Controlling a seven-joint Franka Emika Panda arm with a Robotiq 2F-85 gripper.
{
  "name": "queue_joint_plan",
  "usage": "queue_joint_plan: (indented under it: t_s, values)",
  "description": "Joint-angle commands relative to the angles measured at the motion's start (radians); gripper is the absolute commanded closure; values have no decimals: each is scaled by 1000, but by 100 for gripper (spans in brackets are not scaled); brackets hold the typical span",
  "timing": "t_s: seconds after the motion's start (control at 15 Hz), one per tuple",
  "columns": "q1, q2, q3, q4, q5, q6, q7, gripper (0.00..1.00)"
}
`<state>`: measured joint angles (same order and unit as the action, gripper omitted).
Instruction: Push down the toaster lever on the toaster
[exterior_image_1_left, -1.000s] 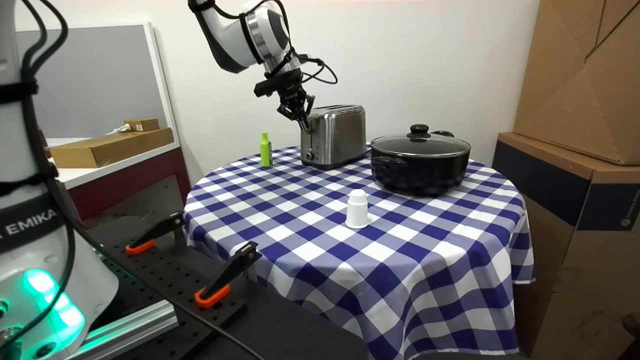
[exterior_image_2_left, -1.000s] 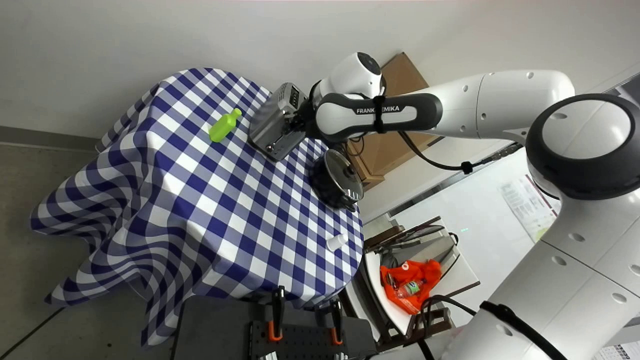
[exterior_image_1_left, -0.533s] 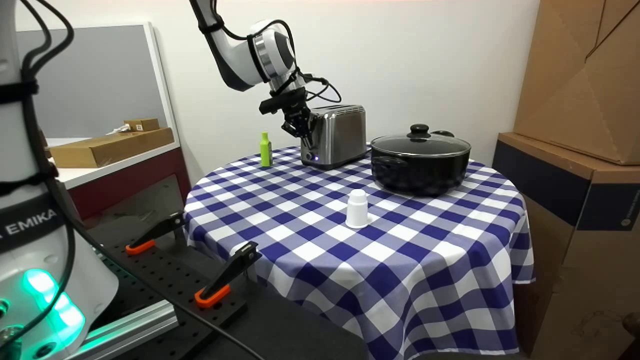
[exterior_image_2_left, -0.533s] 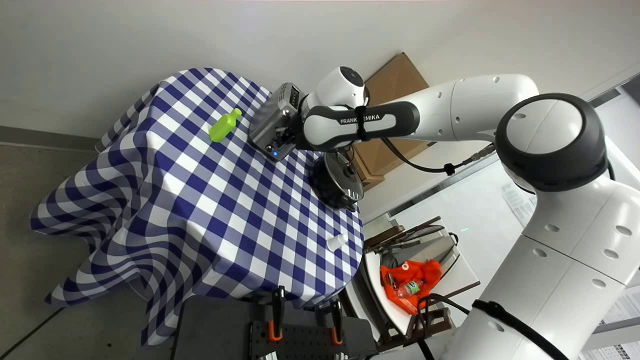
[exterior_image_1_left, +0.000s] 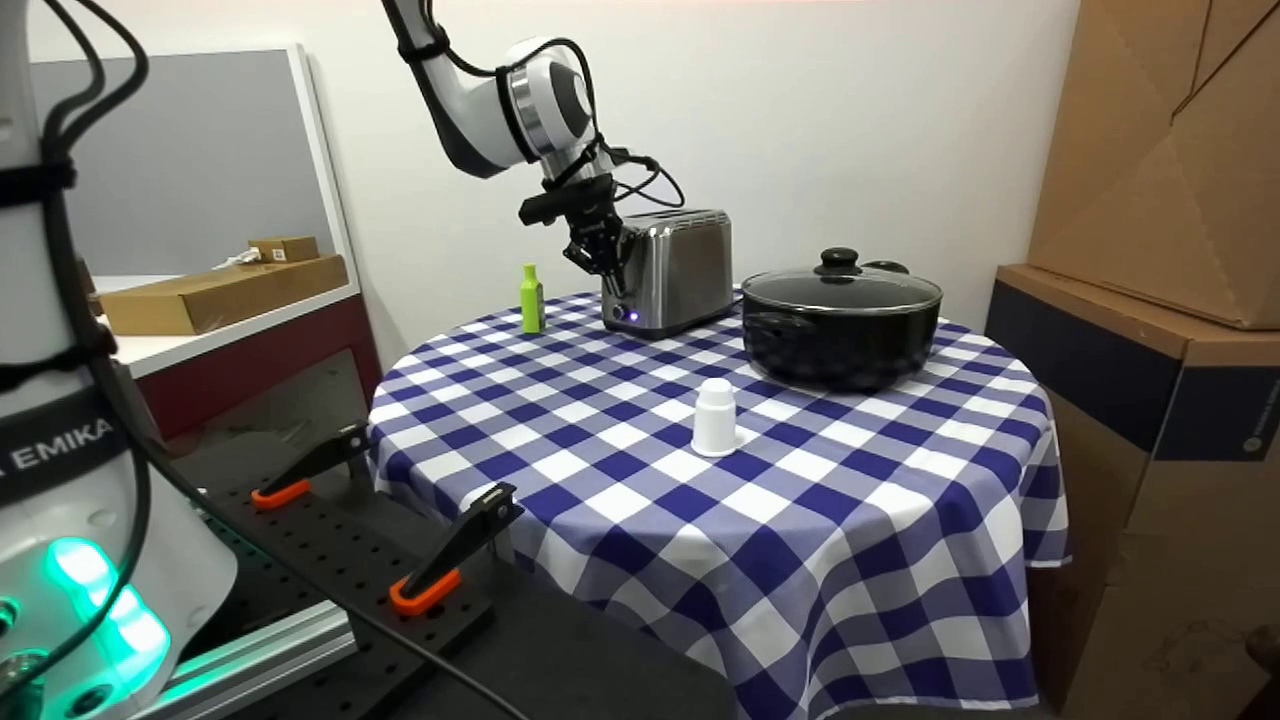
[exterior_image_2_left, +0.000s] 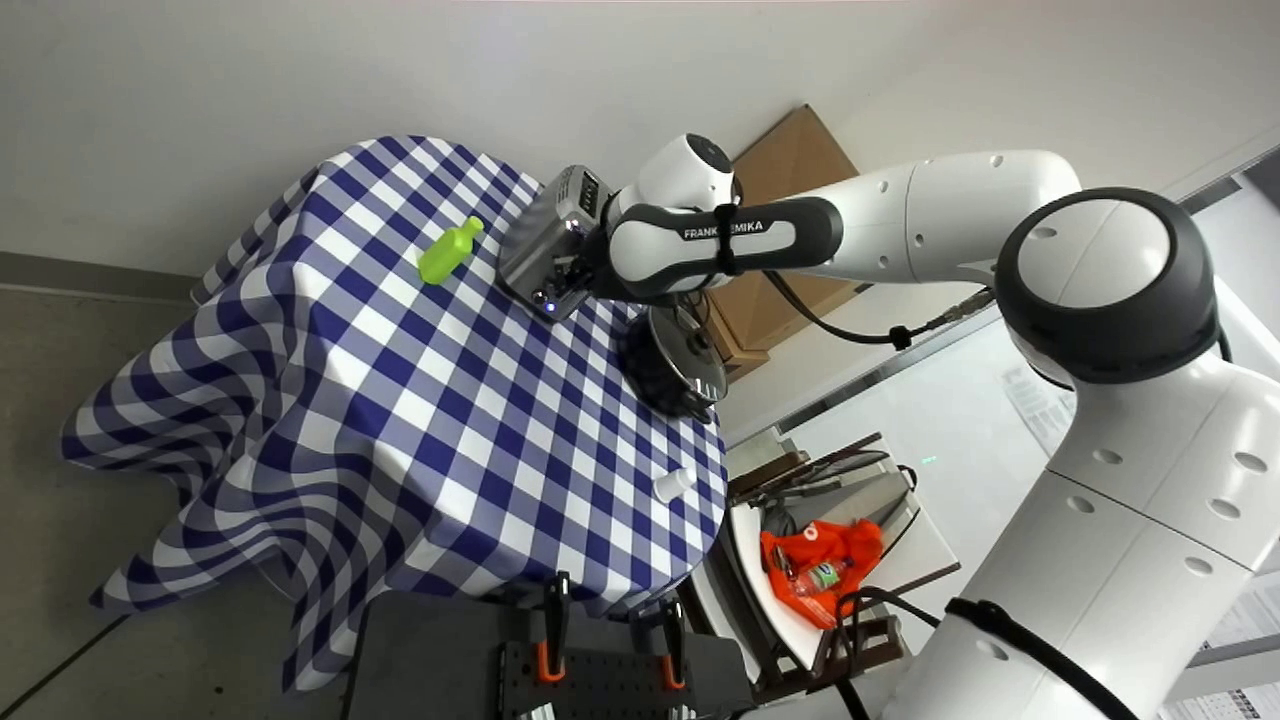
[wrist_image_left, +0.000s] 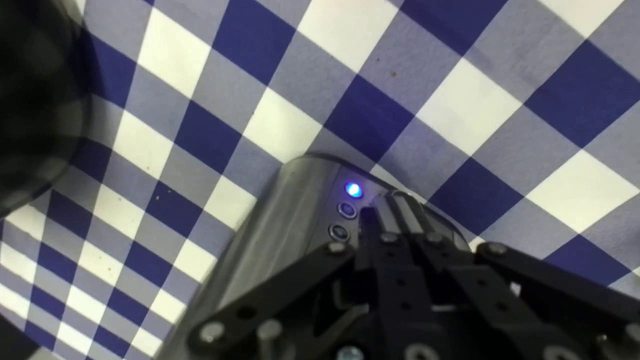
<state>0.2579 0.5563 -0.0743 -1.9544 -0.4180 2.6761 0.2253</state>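
1. The toaster (exterior_image_1_left: 690, 270) stands upright on the tablecloth (exterior_image_1_left: 560, 425), near 11 o'clock of its round top in an exterior view. Its blue light (wrist_image_left: 353, 189) is lit, so I judge the lever is probably down; my gripper (wrist_image_left: 397, 212) hides that part, so I can't confirm it.

2. First risk: if the lever isn't latched, it springs up when I ease off. Pressing past the end of its travel could instead skid or tip the toaster, since I see nothing bracing it.

3. In that view the control face (wrist_image_left: 327, 216) points to about 8 o'clock, and the long axis runs from 8 towards 2.

4. My fingertips (wrist_image_left: 409, 215) are together at that face, nothing visible between them; whether they touch the metal I can't tell. Slipping off line, they could turn the dial (exterior_image_1_left: 619, 312) just below or hit the buttons (wrist_image_left: 347, 210) and cancel the cycle. Leaving straight up, a tip could hook the lever and raise it; I'd back out towards 8 o'clock first.

5. Farther out, the pot (exterior_image_1_left: 842, 345) sits between 3 and 4 o'clock of the toaster, the green bottle (exterior_image_1_left: 532, 300) at nearly 9. A wide swing on exit could clip that bottle.
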Motion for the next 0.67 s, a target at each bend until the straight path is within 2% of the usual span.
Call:
queue_joint_plan:
  t_s: [0.0,0.2,0.33,0.47,0.6]
  values:
    - [-163,-82,139,-58,220,-137,-247,66]
    - [-288,-181,181,-85,401,-345,-407,44]
    - [-329,-251,145,-99,451,-464,-431,29]
    - [-360,-316,92,-112,452,-540,-406,14]
    - [-384,-367,42,-143,440,-509,-356,1]
